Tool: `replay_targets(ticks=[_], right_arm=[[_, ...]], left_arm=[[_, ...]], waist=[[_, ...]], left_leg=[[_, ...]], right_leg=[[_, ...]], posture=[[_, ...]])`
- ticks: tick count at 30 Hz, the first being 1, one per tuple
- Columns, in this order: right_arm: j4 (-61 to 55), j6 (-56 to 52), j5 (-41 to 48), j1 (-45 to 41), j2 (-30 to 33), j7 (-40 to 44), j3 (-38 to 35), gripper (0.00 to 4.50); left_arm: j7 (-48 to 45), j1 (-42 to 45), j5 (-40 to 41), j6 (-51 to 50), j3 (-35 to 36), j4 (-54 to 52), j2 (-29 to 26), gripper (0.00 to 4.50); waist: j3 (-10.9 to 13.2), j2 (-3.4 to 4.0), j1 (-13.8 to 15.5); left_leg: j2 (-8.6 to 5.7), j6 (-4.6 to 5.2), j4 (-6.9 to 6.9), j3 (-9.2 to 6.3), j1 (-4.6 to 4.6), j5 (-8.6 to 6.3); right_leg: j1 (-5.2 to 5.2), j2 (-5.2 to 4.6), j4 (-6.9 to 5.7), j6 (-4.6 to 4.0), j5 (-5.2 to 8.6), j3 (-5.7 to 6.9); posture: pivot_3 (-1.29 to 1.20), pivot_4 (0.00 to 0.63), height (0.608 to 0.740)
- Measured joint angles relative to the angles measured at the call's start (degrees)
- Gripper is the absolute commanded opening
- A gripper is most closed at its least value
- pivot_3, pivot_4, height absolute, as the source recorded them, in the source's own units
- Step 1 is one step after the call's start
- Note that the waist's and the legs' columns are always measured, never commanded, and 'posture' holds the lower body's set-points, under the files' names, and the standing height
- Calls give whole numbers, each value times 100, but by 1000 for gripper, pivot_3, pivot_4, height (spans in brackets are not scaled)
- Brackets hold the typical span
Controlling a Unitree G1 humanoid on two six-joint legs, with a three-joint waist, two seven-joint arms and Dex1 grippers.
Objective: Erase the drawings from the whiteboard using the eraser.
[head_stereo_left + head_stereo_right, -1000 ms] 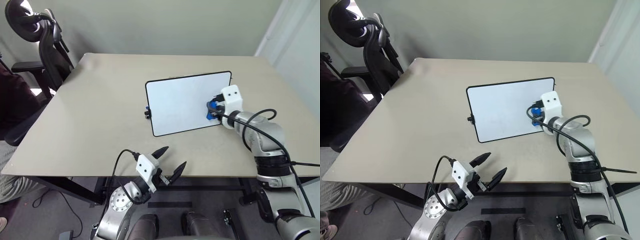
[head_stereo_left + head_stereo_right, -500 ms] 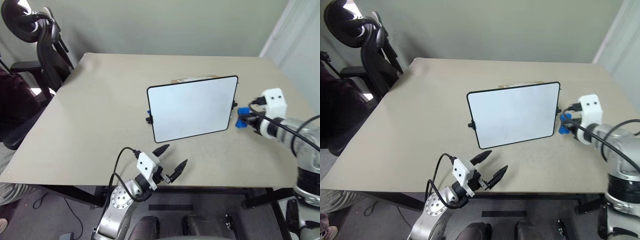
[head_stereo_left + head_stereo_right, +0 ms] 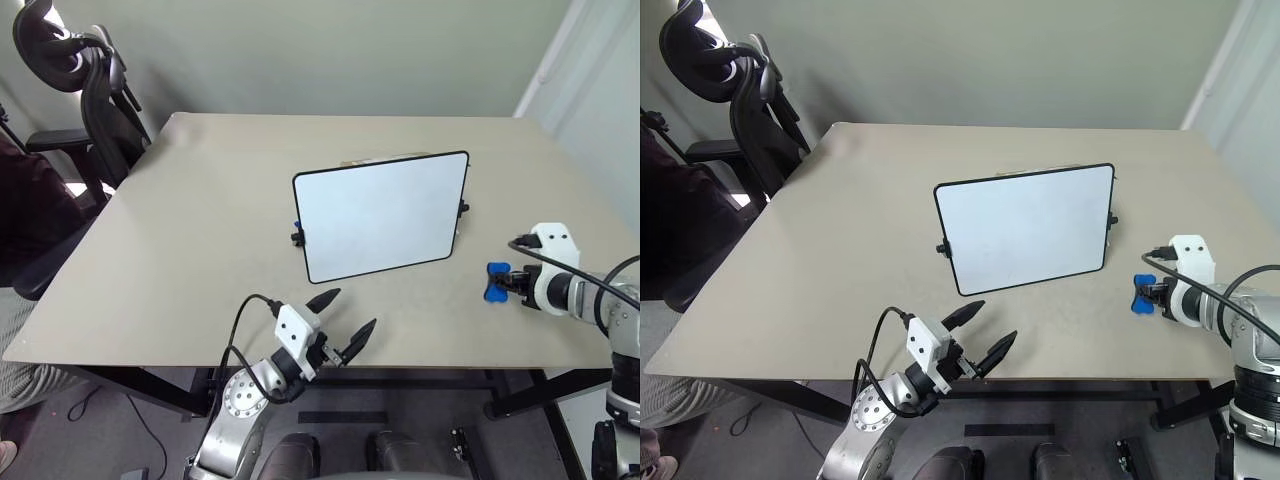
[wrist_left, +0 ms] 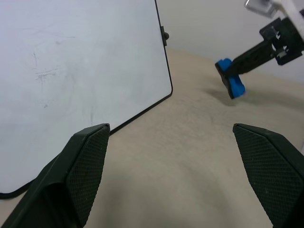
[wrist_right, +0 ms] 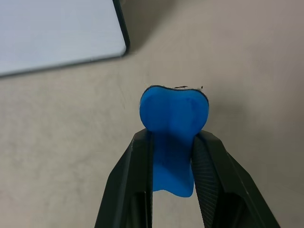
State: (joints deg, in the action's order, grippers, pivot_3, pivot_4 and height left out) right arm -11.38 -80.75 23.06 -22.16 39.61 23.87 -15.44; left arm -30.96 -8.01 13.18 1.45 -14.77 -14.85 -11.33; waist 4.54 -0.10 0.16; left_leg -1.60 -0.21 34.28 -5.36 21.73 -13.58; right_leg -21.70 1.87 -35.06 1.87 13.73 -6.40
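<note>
At lower right, the right gripper [image 3: 497,282] pinches the blue eraser [image 3: 496,282], which might bounce off the table [image 3: 200,220] if released high; the left gripper [image 3: 340,325] gapes empty.

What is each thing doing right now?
whiteboard: standing on the table, wiped, no blue scribble showing.
eraser: squeezed between the fingers of the right gripper, off the board.
left gripper: open, holding nothing.
table: carrying the board.
</note>
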Motion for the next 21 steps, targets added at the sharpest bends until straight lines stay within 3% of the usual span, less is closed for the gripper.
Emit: replay_targets(ticks=[2, 12, 21], right_arm=[[138, 196, -35, 13, 0, 0, 99, 1145], [51, 401, -47, 191, 147, 16, 167, 4373], [-1982, 915, 825, 1314, 198, 777, -1078, 4373]], left_arm=[[0, 1, -3, 1, 1, 24, -2, 4500], [2, 26, -3, 4, 28, 29, -44, 4500], [-28, 30, 25, 3, 86, 33, -161, 4500]], waist=[[-1, 2, 0], [-3, 4, 19], [-5, -2, 43]], left_leg=[[-1, 0, 1, 0, 3, 0], [0, 21, 1, 0, 3, 10], [-1, -2, -2, -1, 10, -7]], right_leg=[[-1, 0, 0, 7, -7, 0], [6, 0, 8, 36, -23, 0], [25, 2, 8, -11, 24, 2]], posture=[[0, 150, 736], [0, 150, 736], [0, 150, 736]])
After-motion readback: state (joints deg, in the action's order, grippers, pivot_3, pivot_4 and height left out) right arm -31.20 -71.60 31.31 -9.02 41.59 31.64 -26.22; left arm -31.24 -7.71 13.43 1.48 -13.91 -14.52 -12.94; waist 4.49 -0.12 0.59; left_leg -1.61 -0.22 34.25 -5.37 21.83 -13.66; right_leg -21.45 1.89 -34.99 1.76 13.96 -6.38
